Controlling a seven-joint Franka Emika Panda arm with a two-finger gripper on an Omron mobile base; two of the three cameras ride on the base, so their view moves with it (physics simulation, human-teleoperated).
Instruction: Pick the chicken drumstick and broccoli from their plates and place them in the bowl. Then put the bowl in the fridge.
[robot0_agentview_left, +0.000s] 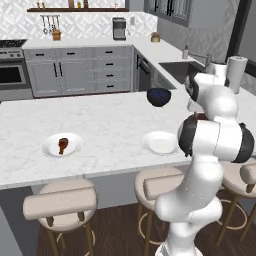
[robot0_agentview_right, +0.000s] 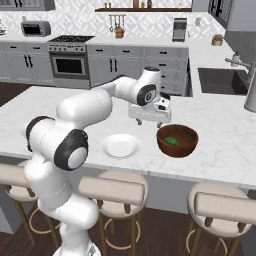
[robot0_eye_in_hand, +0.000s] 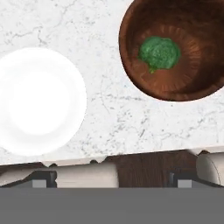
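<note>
The broccoli (robot0_eye_in_hand: 159, 53) lies in the brown bowl (robot0_agentview_right: 189, 148) on the bench (robot0_agentview_left: 110, 125), and the gripper (robot0_agentview_right: 150, 122) hangs wide open and empty beside it. I judge 1 item remains: the chicken drumstick (robot0_agentview_left: 63, 145) on its plate (robot0_agentview_left: 49, 148), well apart, so the arm must reach there.

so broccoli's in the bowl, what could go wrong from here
The chicken drumstick lies on the far plate, well away from the open gripper, so the long swing across the counter might end in a poor grasp. Carrying it back, it could slip before reaching the bowl. The bowl sits near the counter edge, so a nudge could push it off.
</note>
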